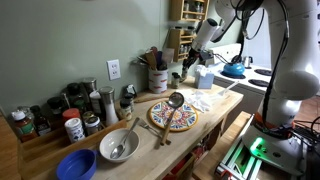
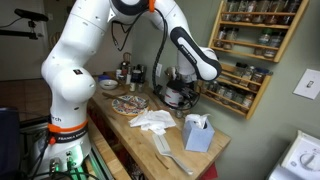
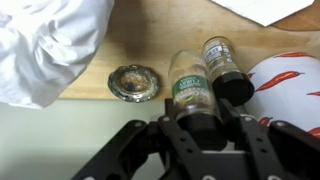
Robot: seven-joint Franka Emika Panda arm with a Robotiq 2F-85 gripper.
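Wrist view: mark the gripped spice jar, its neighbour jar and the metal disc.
gripped spice jar (image 3: 188, 92), wrist view, green label.
neighbour jar (image 3: 222, 62), wrist view, label.
metal disc (image 3: 133, 82), wrist view, centre.

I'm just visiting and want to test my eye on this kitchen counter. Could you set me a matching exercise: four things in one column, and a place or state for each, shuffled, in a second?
Things:
1. round blue bowl
2. round plate with a colourful pattern
3. clear spice jar with a green label
4. pale blue tissue box

Places or states:
A. clamped in the gripper
B. white tissue sticks out of its top
C. stands beside the white bowl
D. a brown spoon lies across it

Pairs: 1-C, 2-D, 3-A, 4-B.
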